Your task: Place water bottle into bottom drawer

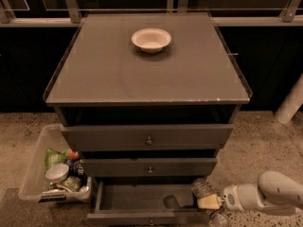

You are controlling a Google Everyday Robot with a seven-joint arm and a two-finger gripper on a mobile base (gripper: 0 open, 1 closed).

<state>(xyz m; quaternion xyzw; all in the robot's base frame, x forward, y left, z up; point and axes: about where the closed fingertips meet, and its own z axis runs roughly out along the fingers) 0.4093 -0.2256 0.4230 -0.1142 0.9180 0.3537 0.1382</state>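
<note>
The water bottle [200, 188], clear ribbed plastic, is tilted at the right end of the open bottom drawer [137, 197], just over its right side. My gripper [205, 198] reaches in from the lower right on a white arm [272, 190]. It is closed on the bottle, with a yellowish finger pad [209, 202] against the bottle's lower side. The drawer is pulled out and its tray looks bare, with a dark shadow near the bottle. Its knob [151, 221] is at the bottom edge of the view.
Two drawers above are slightly pulled out [148, 137] [149, 167]. A white bowl [151, 39] sits on the cabinet top [142, 74]. A clear plastic bin of snacks [57, 171] stands on the floor at the left. A white post [291, 100] is at the right.
</note>
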